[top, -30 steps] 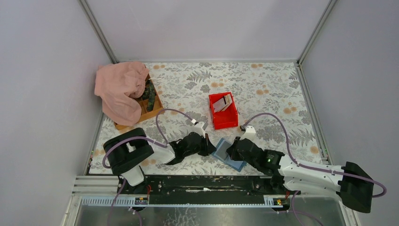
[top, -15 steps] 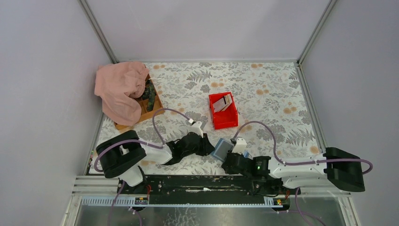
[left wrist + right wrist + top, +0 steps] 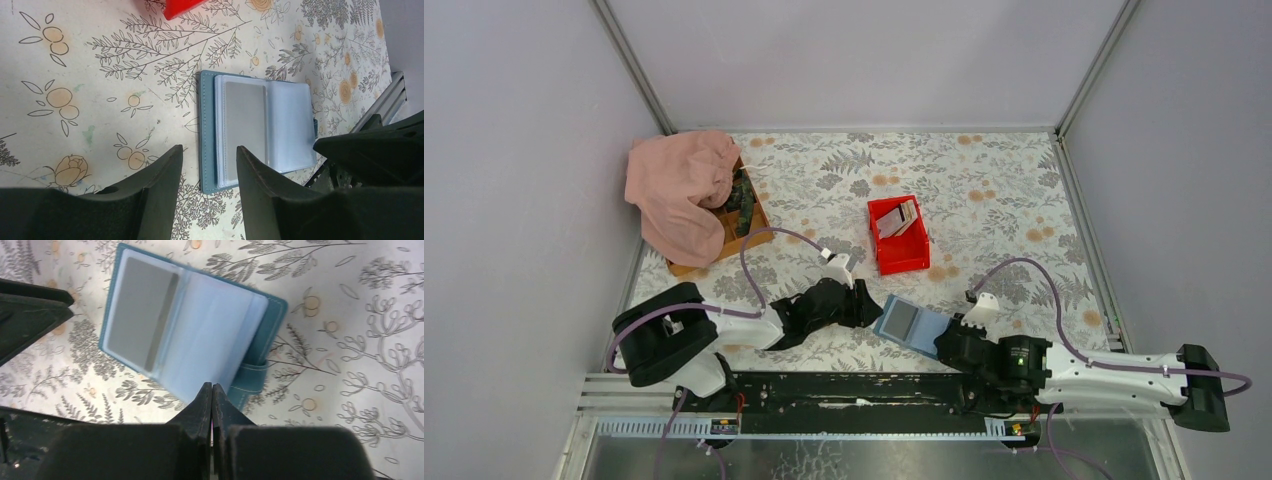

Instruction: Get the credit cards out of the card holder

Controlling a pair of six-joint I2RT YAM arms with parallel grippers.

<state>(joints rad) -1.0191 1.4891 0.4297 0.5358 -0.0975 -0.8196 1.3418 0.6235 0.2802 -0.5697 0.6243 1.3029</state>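
Note:
The blue card holder (image 3: 913, 324) lies open on the flowered table between my two grippers. In one of its clear sleeves sits a grey credit card (image 3: 244, 124) (image 3: 139, 313). The strap with the snap (image 3: 252, 377) sticks out on one side. My left gripper (image 3: 207, 156) hangs open over the card holder's (image 3: 207, 150) outer edge, with nothing between its fingers. My right gripper (image 3: 212, 388) is shut, its tips over the near edge of the card holder's (image 3: 272, 315) clear sleeves. More credit cards (image 3: 897, 218) lie in the red bin (image 3: 902, 255).
A pink cloth (image 3: 679, 185) is draped over a wooden tray (image 3: 749, 235) at the back left. The black rail (image 3: 844, 385) with the arm bases runs along the near edge. The right arm (image 3: 372, 150) shows just beyond the card holder in the left wrist view.
My left gripper has opened. The right arm has drawn back toward the near right, and the card holder, before partly under it, now lies spread open.

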